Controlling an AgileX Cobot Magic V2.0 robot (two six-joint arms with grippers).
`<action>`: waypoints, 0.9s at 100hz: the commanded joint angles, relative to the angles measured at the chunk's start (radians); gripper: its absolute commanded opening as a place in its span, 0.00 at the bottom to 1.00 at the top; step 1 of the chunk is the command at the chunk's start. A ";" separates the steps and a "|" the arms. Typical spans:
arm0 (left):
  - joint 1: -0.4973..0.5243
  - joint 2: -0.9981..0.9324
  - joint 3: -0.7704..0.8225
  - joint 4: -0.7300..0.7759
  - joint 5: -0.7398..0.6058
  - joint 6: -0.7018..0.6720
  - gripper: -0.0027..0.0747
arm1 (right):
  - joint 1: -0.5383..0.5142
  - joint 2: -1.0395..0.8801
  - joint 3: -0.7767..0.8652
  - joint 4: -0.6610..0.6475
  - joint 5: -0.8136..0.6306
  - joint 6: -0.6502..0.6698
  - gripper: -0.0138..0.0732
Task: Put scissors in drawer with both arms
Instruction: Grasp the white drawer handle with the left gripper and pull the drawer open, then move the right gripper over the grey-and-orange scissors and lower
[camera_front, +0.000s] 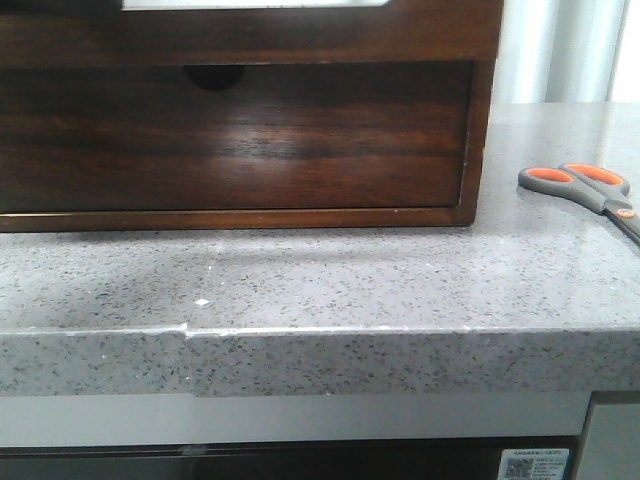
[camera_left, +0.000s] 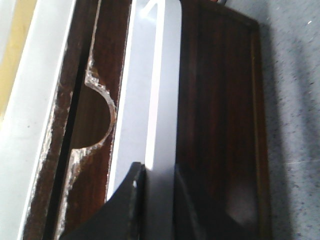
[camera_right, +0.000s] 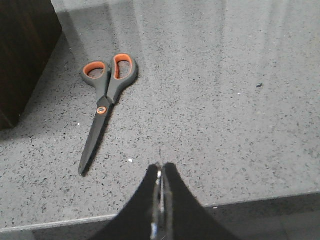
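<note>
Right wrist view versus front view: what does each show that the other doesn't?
Only the right wrist view shows the right hand, fingers together, above the counter, and the scissors' closed blades in full. Only the front view shows the wide drawer front with its small notch. Both show the scissors lying flat on the grey speckled counter beside the dark cabinet.

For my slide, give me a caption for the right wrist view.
Closed scissors lie flat on the speckled counter, ahead of the shut right gripper.

Grey speckled stone countertop (camera_front: 330, 290) w/ seam notch at front edge. Lower drawer w/ semicircular finger notch (camera_front: 213, 78). QR label (camera_front: 534, 465) below counter, bottom right.
</note>
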 joint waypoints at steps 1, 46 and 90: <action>-0.025 -0.062 0.012 -0.018 -0.064 -0.011 0.01 | -0.005 0.019 -0.035 -0.005 -0.068 -0.007 0.09; -0.040 -0.223 0.127 -0.018 -0.193 -0.011 0.01 | -0.005 0.019 -0.035 -0.005 -0.068 -0.007 0.09; -0.040 -0.223 0.127 -0.018 -0.318 -0.011 0.05 | -0.005 0.019 -0.035 -0.005 -0.062 -0.007 0.09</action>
